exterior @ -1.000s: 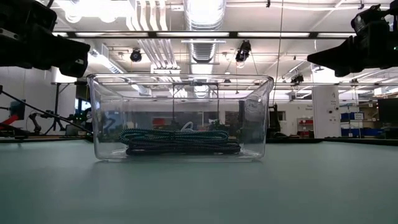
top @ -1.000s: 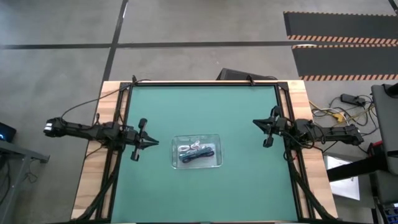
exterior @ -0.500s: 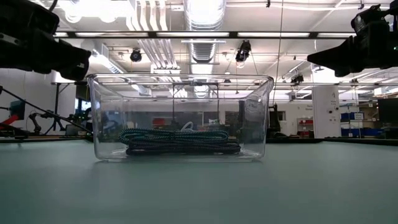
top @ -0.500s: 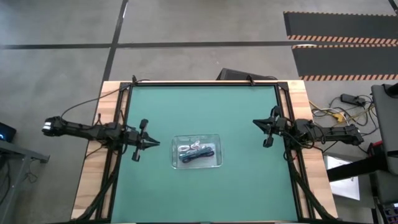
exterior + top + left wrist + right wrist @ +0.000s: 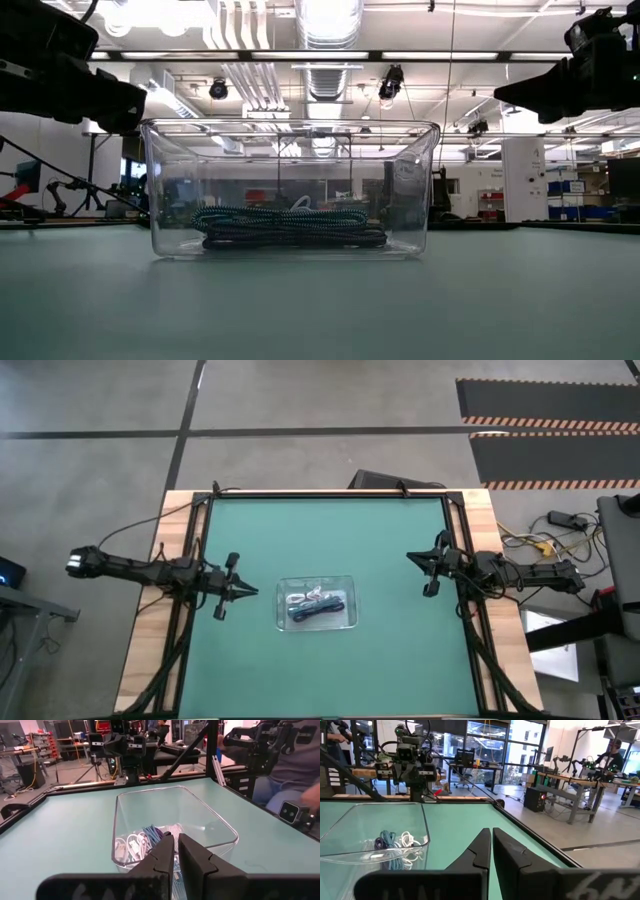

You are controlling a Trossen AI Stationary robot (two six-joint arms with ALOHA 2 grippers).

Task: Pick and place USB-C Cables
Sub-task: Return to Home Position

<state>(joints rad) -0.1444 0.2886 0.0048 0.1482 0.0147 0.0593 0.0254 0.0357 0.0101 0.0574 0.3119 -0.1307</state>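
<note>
- Checking in from the remote station; both arms are parked out at the sides of the green table [image 5: 320,530] and nothing is in either gripper.
- The clear tray [image 5: 316,577] sits just below the middle of the high view; all the USB-C Cables [image 5: 315,603] I can make out are inside it, piled on its floor.
- In the low view the tray wall [image 5: 290,160] fills the centre of the frame; the teal cable [image 5: 280,216] lies on top of a dark cable [image 5: 295,240], both stretched along the bottom.
- The white cables [image 5: 129,845] show best in the left wrist view, coiled beside the teal one in the end of the tray nearer that camera; I can't count them cleanly from here.
- The left gripper [image 5: 252,590] is at mid-left of the high view, just beside the tray's left edge and pointing at it, not touching; it hangs above the table, showing at the upper left of the low view.
- Its fingers [image 5: 165,852] are together, only a thin slit between them; they grip nothing.
- The right gripper [image 5: 410,557] is right of centre in the high view, up and to the right of the tray and well apart from it; it also hangs clear of the table.
- Its fingers [image 5: 481,845] are pressed together too; empty.
</note>
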